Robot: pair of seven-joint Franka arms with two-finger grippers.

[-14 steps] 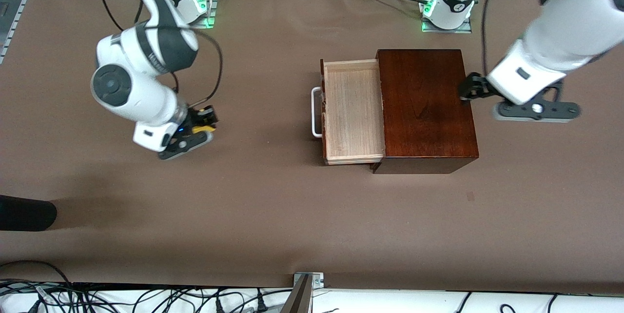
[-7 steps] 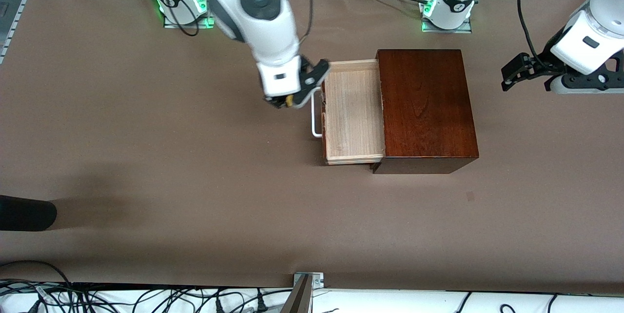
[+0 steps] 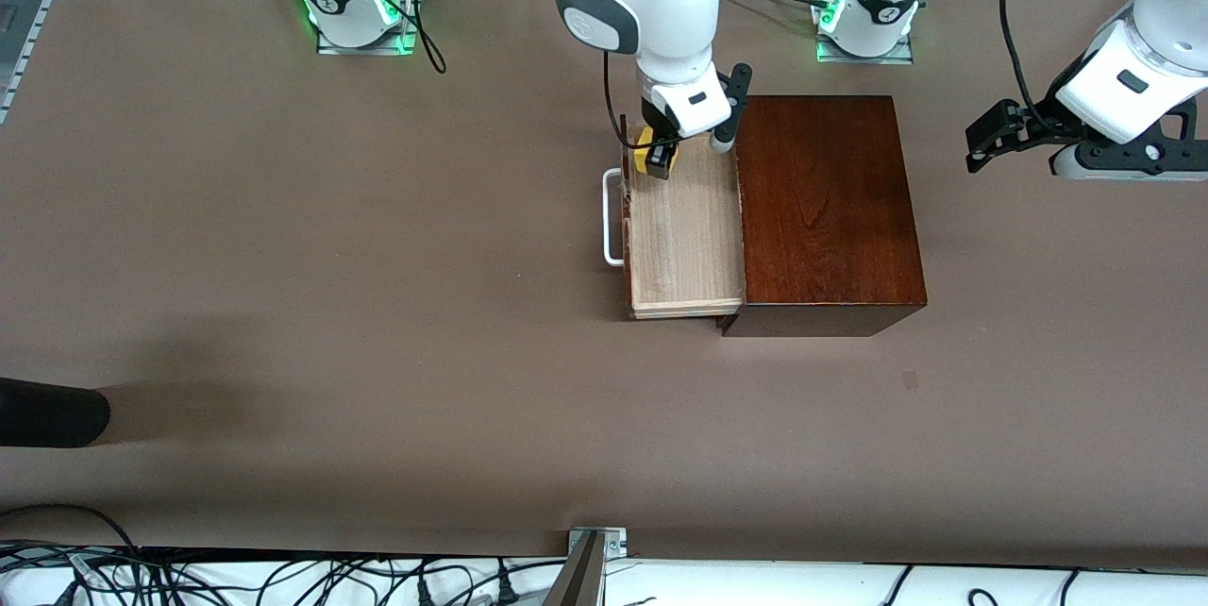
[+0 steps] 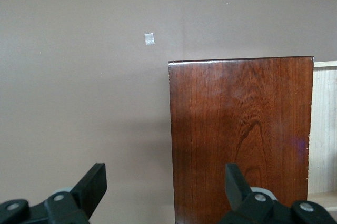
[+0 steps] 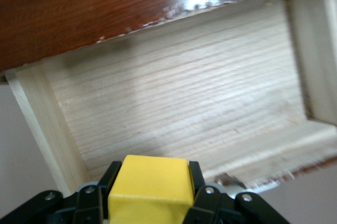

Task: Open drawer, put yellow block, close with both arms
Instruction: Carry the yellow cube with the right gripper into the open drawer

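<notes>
The drawer (image 3: 684,238) stands pulled out of the dark reddish-brown box (image 3: 826,210), its white handle (image 3: 612,219) toward the right arm's end of the table. My right gripper (image 3: 656,164) hangs over the drawer's corner nearest the bases, shut on the yellow block (image 3: 645,159). In the right wrist view the yellow block (image 5: 152,184) sits between the black fingers (image 5: 108,182) of the right gripper (image 5: 152,192) above the pale drawer floor (image 5: 189,108). My left gripper (image 3: 977,148) is open over the table beside the box. The left gripper (image 4: 164,182) holds nothing, and the box (image 4: 239,134) lies below one finger.
A black rounded object (image 3: 47,412) juts in at the table edge toward the right arm's end. Cables and a metal bracket (image 3: 595,545) run along the edge nearest the camera. A small mark (image 3: 910,381) sits on the brown tabletop.
The right arm has swung from the right arm's end of the table to above the drawer, carrying the yellow block. The left gripper has drawn away from the box's side.
</notes>
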